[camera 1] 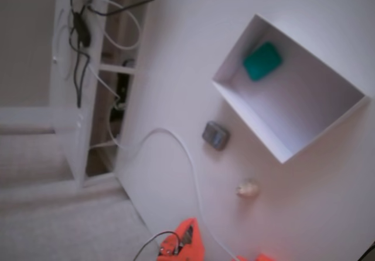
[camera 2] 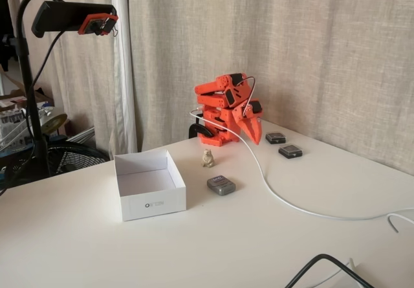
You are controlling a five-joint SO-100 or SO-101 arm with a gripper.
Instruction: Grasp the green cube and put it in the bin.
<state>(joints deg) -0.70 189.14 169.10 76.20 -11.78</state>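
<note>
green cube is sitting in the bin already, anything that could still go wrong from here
Little, judging by these views. The small teal-green rounded cube lies inside the large white open-topped bin, in a corner against its wall. Two mild risks:
1. The white cable crosses the table near the folded orange arm's gripper; a further move might snag it.
2. The dark grey metallic block and small beige lump sit between arm and bin, so another reach could knock them.
</note>
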